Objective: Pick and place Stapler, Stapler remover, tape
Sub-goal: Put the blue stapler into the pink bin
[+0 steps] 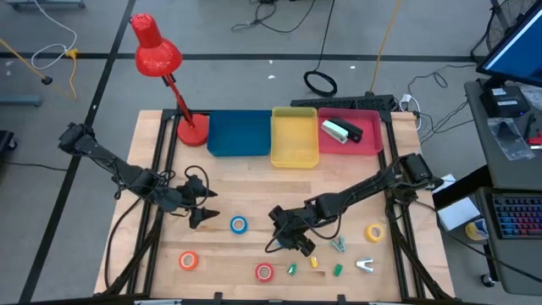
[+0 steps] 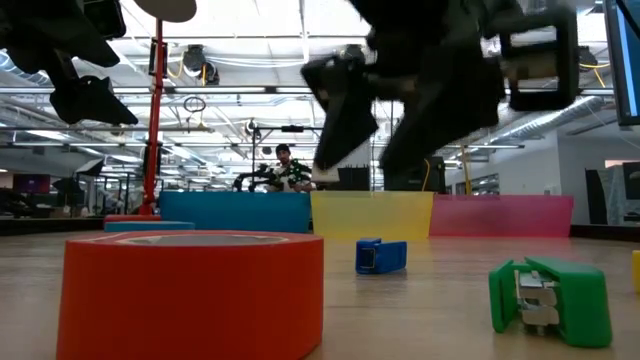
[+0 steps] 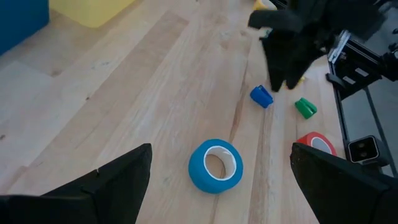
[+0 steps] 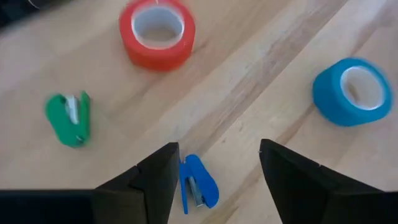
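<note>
Tape rolls number four: blue (image 1: 238,224), orange (image 1: 188,260), red (image 1: 264,272), yellow (image 1: 375,231).

No text or label seems legible on anything

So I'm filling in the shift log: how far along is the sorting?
Done: two staplers lie in the pink bin. In hand: nothing; the right gripper hovers open over a small blue stapler remover, and the left gripper waits open near the blue tape. Left: the blue, orange, red and yellow tape are all on the table.
</note>
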`<move>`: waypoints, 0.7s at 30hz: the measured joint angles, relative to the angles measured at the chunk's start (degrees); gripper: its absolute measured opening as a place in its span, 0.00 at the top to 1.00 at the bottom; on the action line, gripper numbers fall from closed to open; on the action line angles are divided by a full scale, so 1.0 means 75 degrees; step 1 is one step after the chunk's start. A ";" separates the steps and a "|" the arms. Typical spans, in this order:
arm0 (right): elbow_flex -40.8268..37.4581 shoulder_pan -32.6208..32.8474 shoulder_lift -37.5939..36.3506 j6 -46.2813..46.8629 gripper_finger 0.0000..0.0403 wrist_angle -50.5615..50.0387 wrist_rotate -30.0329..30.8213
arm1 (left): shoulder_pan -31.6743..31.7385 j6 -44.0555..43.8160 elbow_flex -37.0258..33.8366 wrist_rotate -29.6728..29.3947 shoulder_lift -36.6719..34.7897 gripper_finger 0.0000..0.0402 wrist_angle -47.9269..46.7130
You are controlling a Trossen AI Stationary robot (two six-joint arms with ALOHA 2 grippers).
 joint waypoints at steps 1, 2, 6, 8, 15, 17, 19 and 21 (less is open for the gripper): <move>-0.0016 0.0000 0.0076 -0.0042 0.45 0.0012 0.0007 | 0.0000 -0.0008 0.0000 -0.0003 0.0000 0.06 0.0000; -0.0017 0.0000 0.0151 -0.0044 0.45 0.0108 -0.0062 | 0.0000 -0.0016 0.0000 0.0000 0.0000 0.06 0.0000; -0.0004 0.0000 0.0350 -0.0053 0.43 0.0148 -0.0068 | 0.0000 -0.0035 0.0003 0.0000 0.0000 0.06 0.0003; -0.0007 0.0000 0.0482 -0.0062 0.43 0.0100 -0.0057 | 0.0000 -0.0037 0.0003 0.0000 0.0000 0.06 0.0003; -0.0016 0.0000 0.0709 -0.0031 0.43 -0.0150 -0.0052 | 0.0000 -0.0006 0.0003 0.0000 0.0000 0.06 -0.0003; -0.0006 0.0000 0.0689 -0.0029 0.43 -0.0136 -0.0028 | 0.0000 0.0015 0.0003 0.0000 0.0000 0.06 -0.0002; -0.0006 0.0003 0.0692 -0.0047 0.44 -0.0159 0.0163 | 0.0000 0.0015 0.0006 0.0000 0.0000 0.06 -0.0002; -0.0007 0.0006 0.0692 -0.0050 0.47 -0.0172 0.0281 | 0.0000 0.0018 0.0006 0.0000 0.0000 0.06 -0.0002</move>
